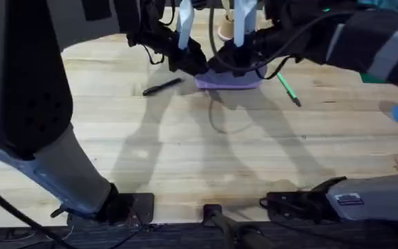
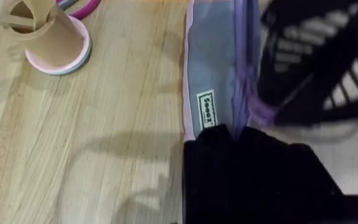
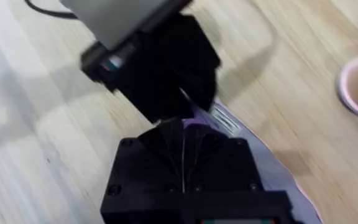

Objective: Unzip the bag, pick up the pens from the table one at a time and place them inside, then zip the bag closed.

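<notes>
Two black grippers are meeting over one lavender bag (image 1: 228,81) lying at the far middle of the wooden table (image 1: 206,149): the left gripper (image 1: 197,67) is pinching the pouch's left end, while the right gripper (image 3: 184,144) is moving the zipper pull between its closed fingers. Two pens are lying flat beside the pouch, one black pen (image 1: 162,86) to its left and one green pen (image 1: 287,89) to its right.

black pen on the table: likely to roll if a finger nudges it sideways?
Probably. The black pen looks slim and round, lying flat on the smooth table, so a side nudge would likely roll it. Its thin profile may also slip between fingertips.
</notes>
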Controlling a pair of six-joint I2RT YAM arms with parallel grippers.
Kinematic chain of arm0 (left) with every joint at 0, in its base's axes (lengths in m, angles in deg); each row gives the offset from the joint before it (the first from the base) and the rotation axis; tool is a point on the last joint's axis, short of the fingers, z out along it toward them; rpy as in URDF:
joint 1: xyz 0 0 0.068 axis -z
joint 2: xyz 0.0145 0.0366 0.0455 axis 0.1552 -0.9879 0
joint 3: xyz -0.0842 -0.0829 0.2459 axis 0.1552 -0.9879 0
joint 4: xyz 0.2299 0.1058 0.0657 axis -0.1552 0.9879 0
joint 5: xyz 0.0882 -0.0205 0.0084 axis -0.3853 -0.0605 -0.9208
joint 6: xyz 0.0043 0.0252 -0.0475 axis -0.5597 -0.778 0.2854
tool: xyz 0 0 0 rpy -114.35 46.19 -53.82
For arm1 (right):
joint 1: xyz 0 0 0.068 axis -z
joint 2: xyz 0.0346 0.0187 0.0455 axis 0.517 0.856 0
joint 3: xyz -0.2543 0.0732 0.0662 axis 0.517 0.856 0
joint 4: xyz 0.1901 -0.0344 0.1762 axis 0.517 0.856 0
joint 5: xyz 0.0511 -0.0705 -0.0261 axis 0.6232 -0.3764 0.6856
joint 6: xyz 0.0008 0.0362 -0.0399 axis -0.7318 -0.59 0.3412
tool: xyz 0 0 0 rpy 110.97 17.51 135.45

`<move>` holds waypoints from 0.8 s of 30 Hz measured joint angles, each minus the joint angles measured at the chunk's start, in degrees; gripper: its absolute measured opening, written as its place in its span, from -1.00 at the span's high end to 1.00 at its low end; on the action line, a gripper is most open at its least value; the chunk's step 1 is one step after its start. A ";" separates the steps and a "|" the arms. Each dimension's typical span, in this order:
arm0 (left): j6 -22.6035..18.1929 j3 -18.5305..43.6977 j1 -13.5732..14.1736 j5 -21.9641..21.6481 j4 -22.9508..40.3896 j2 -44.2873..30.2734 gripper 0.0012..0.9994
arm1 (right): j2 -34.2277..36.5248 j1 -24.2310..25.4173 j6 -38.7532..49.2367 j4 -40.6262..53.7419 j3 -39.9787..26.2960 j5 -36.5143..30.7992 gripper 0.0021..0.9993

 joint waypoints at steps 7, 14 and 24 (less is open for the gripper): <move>-0.20 0.00 -0.33 0.00 0.34 0.00 0.92 | 0.79 -1.91 -1.70 -2.29 0.00 0.85 0.94; -0.24 0.00 -0.33 -0.04 0.42 0.00 0.92 | 0.79 -2.02 -1.92 -2.27 0.00 0.67 0.94; -0.54 0.00 -0.20 0.10 0.01 0.00 0.92 | -1.03 0.63 -2.10 3.41 -0.90 2.31 -0.98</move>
